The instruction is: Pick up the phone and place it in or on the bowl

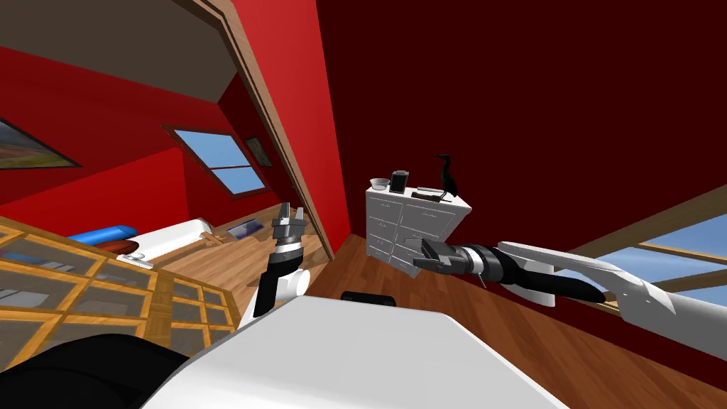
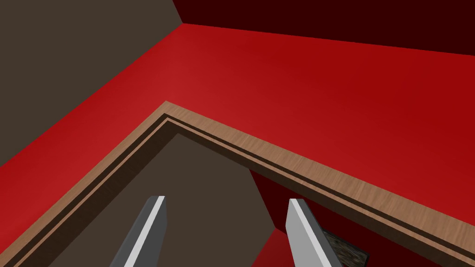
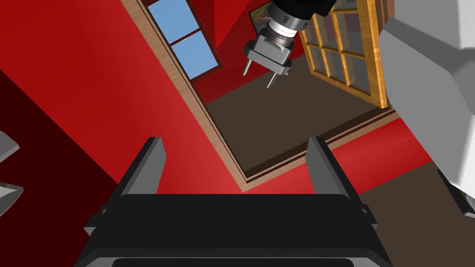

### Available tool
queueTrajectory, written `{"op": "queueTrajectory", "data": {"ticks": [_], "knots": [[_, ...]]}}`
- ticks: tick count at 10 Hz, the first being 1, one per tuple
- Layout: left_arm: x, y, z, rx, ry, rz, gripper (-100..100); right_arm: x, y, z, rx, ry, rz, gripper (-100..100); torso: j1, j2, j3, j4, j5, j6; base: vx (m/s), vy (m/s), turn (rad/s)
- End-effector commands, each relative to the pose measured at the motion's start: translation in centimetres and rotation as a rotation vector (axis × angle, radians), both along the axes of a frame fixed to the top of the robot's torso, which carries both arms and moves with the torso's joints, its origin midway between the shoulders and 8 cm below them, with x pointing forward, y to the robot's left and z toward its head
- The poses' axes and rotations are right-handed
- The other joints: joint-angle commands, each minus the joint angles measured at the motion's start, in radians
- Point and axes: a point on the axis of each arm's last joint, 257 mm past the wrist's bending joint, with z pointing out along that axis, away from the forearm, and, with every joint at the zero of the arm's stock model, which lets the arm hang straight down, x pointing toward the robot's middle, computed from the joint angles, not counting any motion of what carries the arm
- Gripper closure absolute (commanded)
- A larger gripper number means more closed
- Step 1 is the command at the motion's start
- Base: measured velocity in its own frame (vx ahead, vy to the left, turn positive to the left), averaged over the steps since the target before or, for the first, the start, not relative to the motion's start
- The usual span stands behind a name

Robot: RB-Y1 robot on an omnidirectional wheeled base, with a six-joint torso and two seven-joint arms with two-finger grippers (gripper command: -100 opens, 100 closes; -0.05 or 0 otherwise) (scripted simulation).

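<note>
White dresser [image 1: 417, 226] right of centre carries the dark phone [image 1: 399, 182], upright just beside the pale bowl [image 1: 379, 184]. Left gripper [image 1: 292, 211] at centre-left and right gripper [image 1: 419, 255] over the dresser's lower front both hold fingers apart, empty.

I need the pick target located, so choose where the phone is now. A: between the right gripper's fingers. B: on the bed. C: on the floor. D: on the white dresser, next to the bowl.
D: the phone stands on the white dresser beside the bowl; the right gripper is open and empty.
</note>
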Motion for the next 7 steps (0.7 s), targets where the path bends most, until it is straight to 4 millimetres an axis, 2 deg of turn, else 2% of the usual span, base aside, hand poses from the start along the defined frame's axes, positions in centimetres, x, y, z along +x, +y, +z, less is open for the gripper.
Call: {"op": "queueTrajectory", "data": {"ticks": [1,3,4,5,7], "knots": [[0.0,0.0,0.0,0.000,0.000,0.000,0,0.2,-0.9,-0.6,-0.053,0.004,0.004,-100,0.000,0.000,0.000,0.000,0.000,0.000,-0.013,0.020,0.114],[0.0,0.0,0.0,0.000,0.000,0.000,0,0.1,-1.4,-0.9,-0.103,0.007,0.011,-100,-0.001,0.000,0.000,0.000,0.000,0.001,-0.001,0.005,-0.014],[0.0,0.0,0.0,0.000,0.000,0.000,0,0.5,-2.7,-1.8,-0.152,0.012,0.004,-100,-0.001,0.000,0.000,0.000,0.000,0.001,0.001,0.014,0.229],[0.0,0.0,0.0,0.000,0.000,0.000,0,0.5,-2.9,-1.9,-0.168,0.013,0.006,-100,-0.001,-0.001,-0.001,0.000,0.000,0.000,0.002,0.010,0.115],[0.0,0.0,0.0,0.000,0.000,0.000,0,0.5,-3.6,-2.1,-0.221,0.015,0.013,-100,-0.001,-0.001,0.000,0.000,0.000,0.001,0.001,0.004,-0.029]]}}
